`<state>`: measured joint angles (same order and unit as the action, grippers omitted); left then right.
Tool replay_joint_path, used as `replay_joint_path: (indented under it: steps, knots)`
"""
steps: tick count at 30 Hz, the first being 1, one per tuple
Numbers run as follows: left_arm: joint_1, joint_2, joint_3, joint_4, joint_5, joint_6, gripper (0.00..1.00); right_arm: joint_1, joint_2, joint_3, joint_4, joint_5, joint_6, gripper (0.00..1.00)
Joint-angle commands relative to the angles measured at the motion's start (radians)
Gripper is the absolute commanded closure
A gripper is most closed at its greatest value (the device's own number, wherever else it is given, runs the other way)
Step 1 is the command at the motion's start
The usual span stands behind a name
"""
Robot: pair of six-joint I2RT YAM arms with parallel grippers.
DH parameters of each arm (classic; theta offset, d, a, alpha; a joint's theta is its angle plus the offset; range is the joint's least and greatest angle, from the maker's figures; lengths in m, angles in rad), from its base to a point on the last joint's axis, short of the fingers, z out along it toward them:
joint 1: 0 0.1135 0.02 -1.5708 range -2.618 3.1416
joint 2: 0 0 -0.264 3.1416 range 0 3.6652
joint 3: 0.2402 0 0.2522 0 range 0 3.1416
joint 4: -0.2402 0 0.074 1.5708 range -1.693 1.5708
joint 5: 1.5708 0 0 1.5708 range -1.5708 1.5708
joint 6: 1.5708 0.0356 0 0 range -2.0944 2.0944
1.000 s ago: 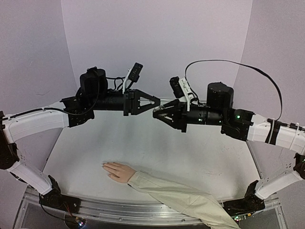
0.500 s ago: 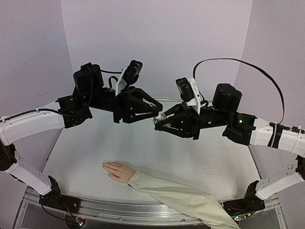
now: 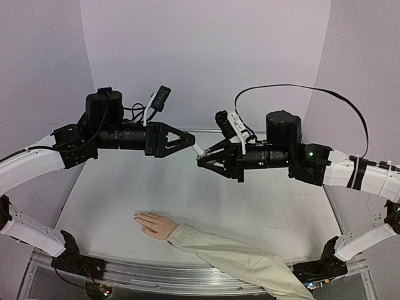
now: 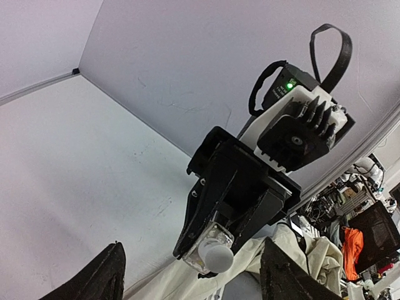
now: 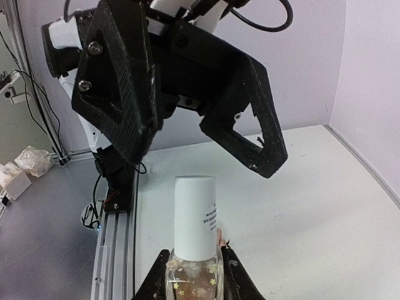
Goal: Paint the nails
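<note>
Your left hand (image 3: 187,140) is spread wide, gripping nothing, its tips just short of the white cap (image 5: 194,215). Your right hand (image 5: 192,278) is clamped on the clear bottle (image 5: 194,265), cap pointing left, and both are well above the table (image 3: 269,200). The nails (image 3: 137,217) are on the mannequin hand (image 3: 156,224), which lies flat near the near edge, left of centre. Its fingers point left and its beige sleeve (image 3: 237,259) trails right. You can't tell nails from skin here.
</note>
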<state>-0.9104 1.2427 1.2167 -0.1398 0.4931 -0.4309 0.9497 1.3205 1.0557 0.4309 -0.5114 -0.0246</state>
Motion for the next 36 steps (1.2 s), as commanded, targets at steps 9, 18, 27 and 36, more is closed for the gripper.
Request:
replay_joint_path:
  steps: [9, 18, 27, 36]
  knots:
    - [-0.001, 0.083, 0.102, -0.095, 0.019, 0.022, 0.57, 0.008, 0.060, 0.071, 0.011, 0.080, -0.043, 1.00]
    - [-0.002, 0.124, 0.140, -0.128, 0.038, 0.031, 0.95, 0.006, 0.082, 0.079, 0.007, 0.105, -0.051, 1.00]
    - [0.006, 0.097, 0.142, -0.332, -0.364, 0.044, 1.00, 0.007, 0.059, 0.007, -0.016, 0.428, -0.020, 0.26]
    - [0.203, 0.030, -0.104, -0.439, -0.735, -0.120, 1.00, 0.006, -0.046, -0.147, -0.058, 0.622, 0.054, 0.02]
